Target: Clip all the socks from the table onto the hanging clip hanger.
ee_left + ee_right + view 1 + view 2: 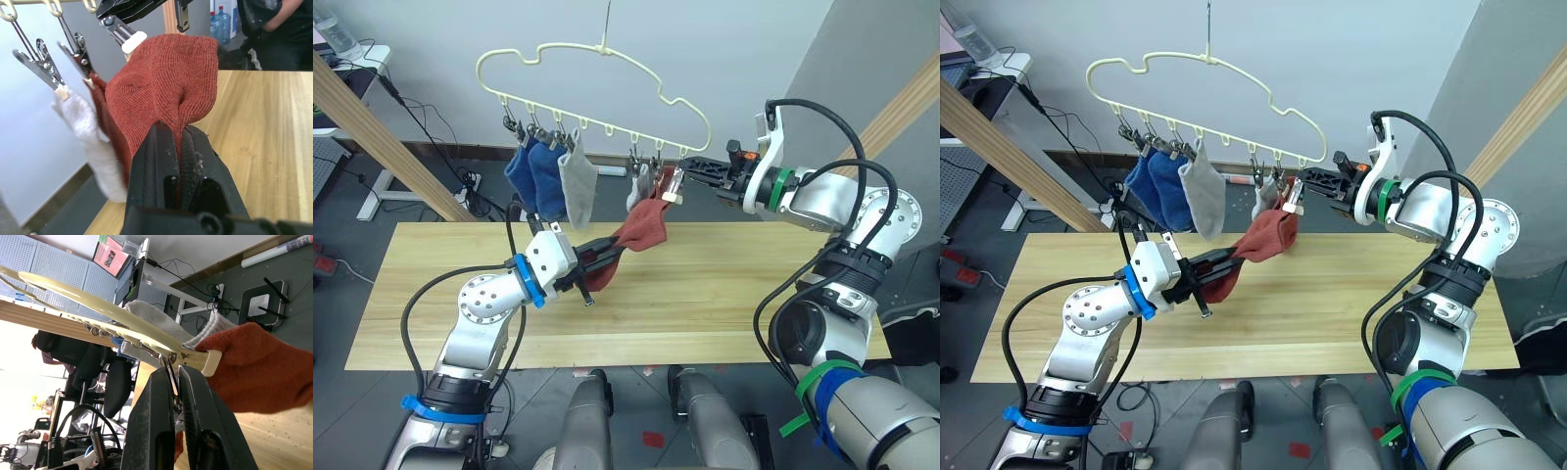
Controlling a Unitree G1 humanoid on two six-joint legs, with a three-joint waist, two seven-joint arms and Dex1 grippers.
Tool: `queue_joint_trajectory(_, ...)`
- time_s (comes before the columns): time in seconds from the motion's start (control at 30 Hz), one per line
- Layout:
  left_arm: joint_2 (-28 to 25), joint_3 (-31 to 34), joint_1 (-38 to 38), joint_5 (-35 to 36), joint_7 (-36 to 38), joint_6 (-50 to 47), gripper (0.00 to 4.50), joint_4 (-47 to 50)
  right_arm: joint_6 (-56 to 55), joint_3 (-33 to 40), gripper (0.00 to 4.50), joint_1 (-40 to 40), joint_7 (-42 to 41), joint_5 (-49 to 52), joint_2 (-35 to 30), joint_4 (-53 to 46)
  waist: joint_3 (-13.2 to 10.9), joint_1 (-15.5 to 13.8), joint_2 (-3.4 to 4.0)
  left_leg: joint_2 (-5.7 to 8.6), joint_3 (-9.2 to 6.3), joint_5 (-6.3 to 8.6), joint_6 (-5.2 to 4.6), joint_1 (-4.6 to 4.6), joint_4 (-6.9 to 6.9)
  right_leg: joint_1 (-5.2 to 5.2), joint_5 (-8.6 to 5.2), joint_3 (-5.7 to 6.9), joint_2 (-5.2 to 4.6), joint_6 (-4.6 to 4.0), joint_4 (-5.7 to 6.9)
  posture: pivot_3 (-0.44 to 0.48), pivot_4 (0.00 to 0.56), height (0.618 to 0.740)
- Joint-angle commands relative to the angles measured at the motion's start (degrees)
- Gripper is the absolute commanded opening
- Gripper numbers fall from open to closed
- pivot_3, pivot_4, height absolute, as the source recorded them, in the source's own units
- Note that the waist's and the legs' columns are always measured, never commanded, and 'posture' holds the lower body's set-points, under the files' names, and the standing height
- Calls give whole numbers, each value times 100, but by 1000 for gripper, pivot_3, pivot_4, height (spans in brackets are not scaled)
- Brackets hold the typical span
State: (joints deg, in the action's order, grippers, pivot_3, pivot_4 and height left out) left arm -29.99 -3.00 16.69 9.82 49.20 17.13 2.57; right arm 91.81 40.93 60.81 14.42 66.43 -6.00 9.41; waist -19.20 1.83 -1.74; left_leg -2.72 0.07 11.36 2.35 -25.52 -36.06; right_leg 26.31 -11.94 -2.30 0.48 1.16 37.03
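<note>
Clip hanger [597,73]: cream wire, cloud outline, hung by its hook above the far edge of the table [754,304]
Socks already clipped: 2 blue [533,174], 1 light grey [578,186] on the left clips; a second grey [639,186] and a rust-red one [110,125] on clips further right
Loose rust-red sock [641,227]: raised over the table, its top edge at the last clip [198,360]
Left pincer [592,259]: closed on the loose rust-red sock's lower end
Right pincer [690,171]: fingers pressed on the last clip's metal handles, clip mouth spread at the sock
</note>
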Motion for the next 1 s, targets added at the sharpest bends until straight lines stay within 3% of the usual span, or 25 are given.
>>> queue_joint_trajectory(0.03,30,14,57,-105,-100,273,8,-14,69,43,245,-29,281,290,24,61,0,0,0,0,0,0,0,0,0,0,0,-1,0,0,0,-16,339,740)
queue_joint_trajectory(0.6,178,-112,371,-230,-305,295,8,-56,-205,-272,245,-186,1323,1580,94,207,0,4,0,-1,0,0,0,-3,0,1,0,-1,1,0,0,-11,348,740)
queue_joint_trajectory(0.7,159,-129,370,-253,-303,297,0,-24,-332,-483,946,-282,1384,1784,-28,203,0,4,0,-1,-1,0,0,-3,0,2,0,0,1,0,0,-10,348,740)
queue_joint_trajectory(1.0,328,-393,459,-299,-377,-274,0,290,-1056,-1169,4277,-586,1748,2967,-578,120,0,4,0,0,-2,0,0,-10,0,5,0,0,1,1,-2,-25,352,740)
